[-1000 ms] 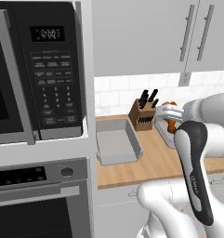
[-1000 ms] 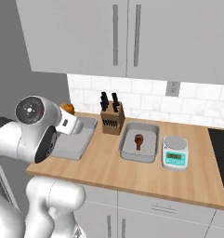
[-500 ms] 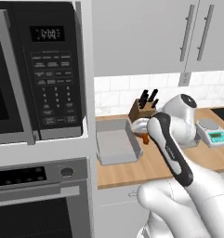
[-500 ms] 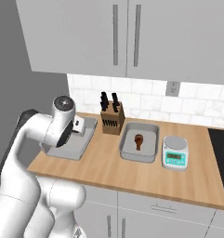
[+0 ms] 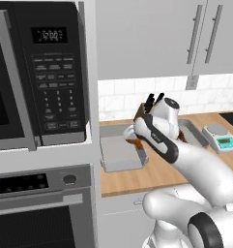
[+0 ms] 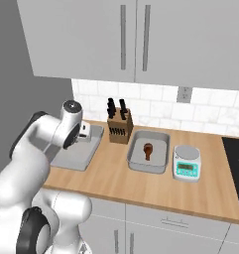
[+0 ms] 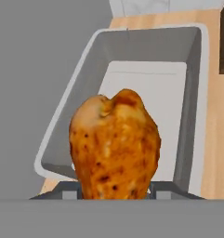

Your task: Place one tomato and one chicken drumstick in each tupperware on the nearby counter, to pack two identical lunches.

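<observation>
Glossy white, rounded-segment robot arm [image 5: 185,160]: dark grey joint caps, a black band with small white lettering along one link, bulbous white base housing.

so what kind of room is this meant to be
A rendered home kitchen, by the look of it: a black microwave sits above a built-in oven, a knife block and small kitchen scale stand on the wooden counter, and grey wall cabinets hang over a white tiled backsplash.
</observation>
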Available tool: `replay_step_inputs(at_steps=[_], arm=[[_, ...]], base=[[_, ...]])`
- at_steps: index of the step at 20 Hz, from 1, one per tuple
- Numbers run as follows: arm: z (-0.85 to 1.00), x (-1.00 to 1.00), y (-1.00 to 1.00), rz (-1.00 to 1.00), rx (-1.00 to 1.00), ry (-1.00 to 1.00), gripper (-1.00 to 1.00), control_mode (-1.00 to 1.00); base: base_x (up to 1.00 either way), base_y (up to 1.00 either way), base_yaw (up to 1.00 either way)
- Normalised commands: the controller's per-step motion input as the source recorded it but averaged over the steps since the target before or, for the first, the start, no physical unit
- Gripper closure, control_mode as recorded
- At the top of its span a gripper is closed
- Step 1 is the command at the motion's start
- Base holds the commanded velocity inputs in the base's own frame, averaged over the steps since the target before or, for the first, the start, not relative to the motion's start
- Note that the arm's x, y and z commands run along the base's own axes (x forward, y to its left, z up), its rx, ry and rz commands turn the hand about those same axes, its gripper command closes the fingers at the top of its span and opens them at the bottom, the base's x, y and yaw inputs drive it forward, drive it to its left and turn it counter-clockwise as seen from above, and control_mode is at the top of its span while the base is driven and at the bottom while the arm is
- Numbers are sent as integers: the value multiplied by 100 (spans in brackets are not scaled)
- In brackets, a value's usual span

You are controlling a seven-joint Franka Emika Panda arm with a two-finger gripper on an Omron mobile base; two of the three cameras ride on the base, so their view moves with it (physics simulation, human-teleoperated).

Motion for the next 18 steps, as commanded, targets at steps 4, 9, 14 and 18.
replay_step_inputs(at_steps=[4, 9, 14, 18], arm=[[-53, 41, 1, -2, -8, 1, 100, -100], [-40, 49, 16, 0, -6, 14, 100, -100], [-35, 43, 23, 0, -4, 14, 100, -100], [-37, 33, 2, 0, 0, 2, 100, -100]], base=[[0, 0, 0], [0, 0, 0], [0, 0, 0], [0, 0, 0]])
